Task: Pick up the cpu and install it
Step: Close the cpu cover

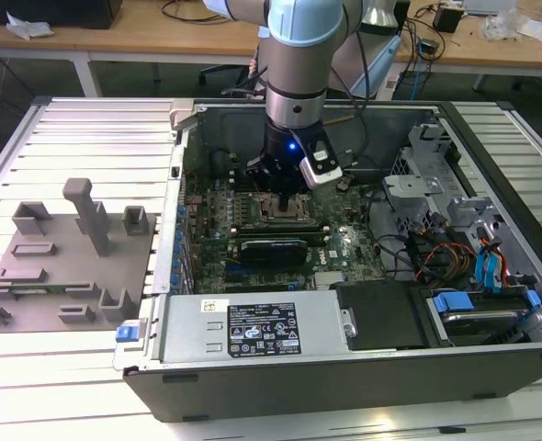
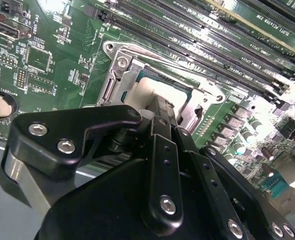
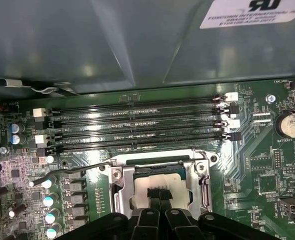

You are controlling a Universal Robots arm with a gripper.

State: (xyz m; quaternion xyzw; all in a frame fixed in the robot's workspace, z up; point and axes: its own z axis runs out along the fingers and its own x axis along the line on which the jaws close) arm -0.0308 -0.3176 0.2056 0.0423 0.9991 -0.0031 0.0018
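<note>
The cpu (image 3: 140,195) is a pale silvery square lying inside the metal-framed socket (image 3: 118,187) of the green motherboard (image 1: 344,241). It also shows as a bright patch (image 2: 146,92) in the second wrist view, between the socket frame (image 2: 120,70) and my black fingers. My gripper (image 3: 158,194) is right over the socket, its two narrow fingertips pressed together and resting on the middle of the cpu's top. In the exterior view the gripper (image 1: 280,191) reaches down into the open computer case, just above the socket (image 1: 280,211).
Empty memory slots (image 3: 137,130) run beside the socket, and its thin lever (image 3: 72,170) lies alongside. A coin battery (image 3: 291,125) sits on the board. An expansion card (image 1: 271,248), power supply (image 1: 253,331) and drive cage (image 1: 436,184) crowd the case. A grey tray (image 1: 32,266) lies outside.
</note>
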